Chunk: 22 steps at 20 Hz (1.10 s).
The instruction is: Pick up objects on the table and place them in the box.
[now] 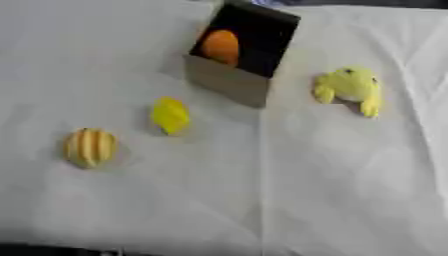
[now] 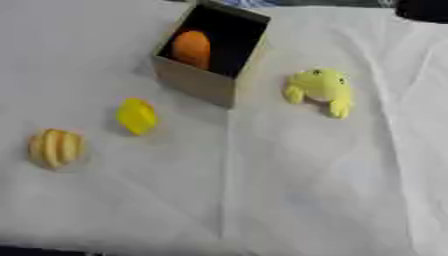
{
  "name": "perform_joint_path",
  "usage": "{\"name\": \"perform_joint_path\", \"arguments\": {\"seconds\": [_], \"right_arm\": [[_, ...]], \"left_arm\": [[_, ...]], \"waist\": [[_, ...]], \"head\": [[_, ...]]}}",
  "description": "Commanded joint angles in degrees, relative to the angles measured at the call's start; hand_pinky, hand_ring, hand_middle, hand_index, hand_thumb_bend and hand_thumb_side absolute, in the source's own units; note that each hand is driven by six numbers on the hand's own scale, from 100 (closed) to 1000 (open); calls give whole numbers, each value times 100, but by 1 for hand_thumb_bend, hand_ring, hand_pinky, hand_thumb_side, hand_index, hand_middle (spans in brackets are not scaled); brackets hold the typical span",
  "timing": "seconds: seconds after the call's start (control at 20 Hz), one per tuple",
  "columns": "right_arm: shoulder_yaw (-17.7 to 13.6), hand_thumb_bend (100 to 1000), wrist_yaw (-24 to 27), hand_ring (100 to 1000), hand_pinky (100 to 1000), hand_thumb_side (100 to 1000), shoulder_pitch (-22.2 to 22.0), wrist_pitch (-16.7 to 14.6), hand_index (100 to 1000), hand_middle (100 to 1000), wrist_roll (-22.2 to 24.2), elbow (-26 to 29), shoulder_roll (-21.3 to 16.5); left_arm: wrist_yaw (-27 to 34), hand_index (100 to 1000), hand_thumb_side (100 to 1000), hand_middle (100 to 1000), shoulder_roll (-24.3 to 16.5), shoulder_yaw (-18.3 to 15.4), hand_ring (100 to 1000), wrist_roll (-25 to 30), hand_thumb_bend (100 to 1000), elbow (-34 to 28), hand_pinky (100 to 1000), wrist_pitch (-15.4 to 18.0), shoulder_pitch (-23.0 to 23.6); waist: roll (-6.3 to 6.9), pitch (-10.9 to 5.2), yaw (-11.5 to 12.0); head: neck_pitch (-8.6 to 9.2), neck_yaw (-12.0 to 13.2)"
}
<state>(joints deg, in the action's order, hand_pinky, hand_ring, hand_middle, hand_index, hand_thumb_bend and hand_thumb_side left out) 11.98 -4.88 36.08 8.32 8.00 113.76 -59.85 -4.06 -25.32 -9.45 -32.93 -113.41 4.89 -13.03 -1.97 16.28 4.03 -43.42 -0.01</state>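
Observation:
A brown cardboard box [image 1: 229, 80] with a dark inside stands open at the top middle of the table. An orange rounded object [image 1: 220, 47] lies inside it. A yellow frog-like toy [image 1: 350, 88] sits on the cloth to the right of the box. A small yellow object [image 1: 171, 115] lies left of and below the box. Further left is a ribbed yellow-orange object [image 1: 90, 147] shaped like a small pumpkin. Part of my right hand shows in the right eye view.
A white cloth [image 1: 332, 190] with folds covers the table. A crease runs down from the box's front corner. Part of my right hand shows at the top right corner of the right eye view.

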Motion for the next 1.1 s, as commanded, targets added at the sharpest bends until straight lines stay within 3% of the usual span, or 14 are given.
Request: {"name": "perform_joint_path", "arguments": {"seconds": [0.05, 0.5, 0.8, 1.1], "right_arm": [[69, 100, -93, 796, 901, 396, 152, -36, 850, 777, 221, 83, -378], [322, 100, -364, 832, 903, 454, 305, -90, 869, 806, 875, -14, -449], [884, 100, -574, 863, 903, 550, 572, -182, 883, 822, 1511, -373, -534], [1442, 100, -769, 877, 903, 630, 1031, -308, 887, 827, 2014, -980, -321]], "left_arm": [[-11, 795, 557, 633, -235, -75, 665, -26, 346, -118, 771, -21, 23], [-77, 796, 545, 634, -329, -61, 667, 10, 350, -118, 772, -16, -11], [-66, 795, 551, 633, -384, -42, 665, 25, 346, -118, 771, -61, 35], [-28, 795, 555, 632, -419, -16, 665, 53, 340, -118, 772, -84, 37]], "waist": [[-3, -125, -32], [35, -159, -59], [37, -154, -70], [18, -134, -54]], "head": [[-64, 36], [21, -197], [26, -220], [3, -214]]}}
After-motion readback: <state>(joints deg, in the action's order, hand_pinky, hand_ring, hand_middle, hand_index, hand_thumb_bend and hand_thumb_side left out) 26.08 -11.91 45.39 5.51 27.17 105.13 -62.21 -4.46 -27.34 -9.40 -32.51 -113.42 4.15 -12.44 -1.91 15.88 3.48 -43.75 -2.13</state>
